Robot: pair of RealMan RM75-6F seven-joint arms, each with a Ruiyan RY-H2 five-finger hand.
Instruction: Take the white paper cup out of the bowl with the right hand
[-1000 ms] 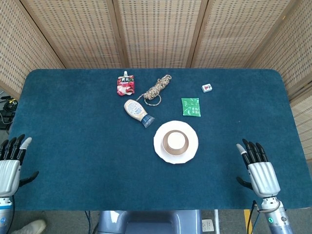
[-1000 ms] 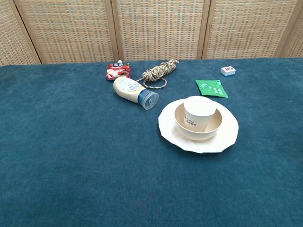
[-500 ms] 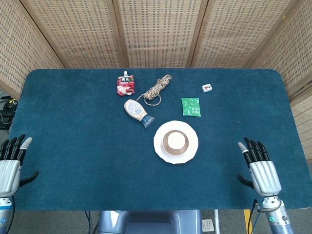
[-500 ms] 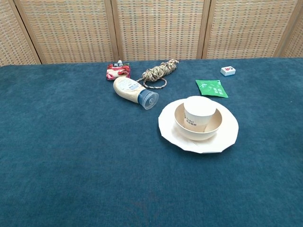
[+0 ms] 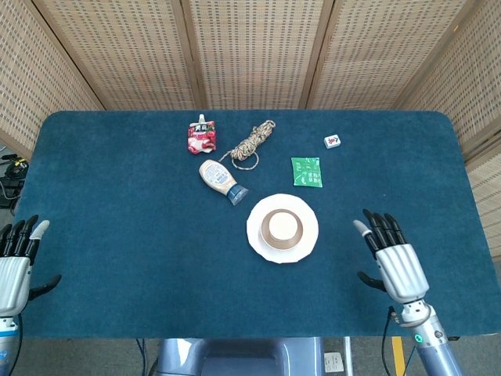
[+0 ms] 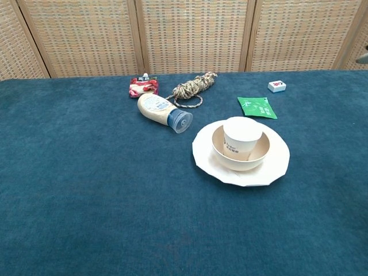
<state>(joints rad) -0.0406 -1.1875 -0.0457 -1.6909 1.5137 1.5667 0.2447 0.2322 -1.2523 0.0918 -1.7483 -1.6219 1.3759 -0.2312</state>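
Head view shows the right hand [image 5: 391, 254] at lower right, fingers spread wide, holding nothing, well apart from the white paper cup [image 5: 282, 226]. That cup stands in the bowl [image 6: 261, 154] near frame centre. Left hand [image 5: 14, 262], lower left, likewise spread.

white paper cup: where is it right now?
The white paper cup stands in the bowl on the plate, near table centre in both views, just near-right of the lying squeeze bottle; neither hand touches it.
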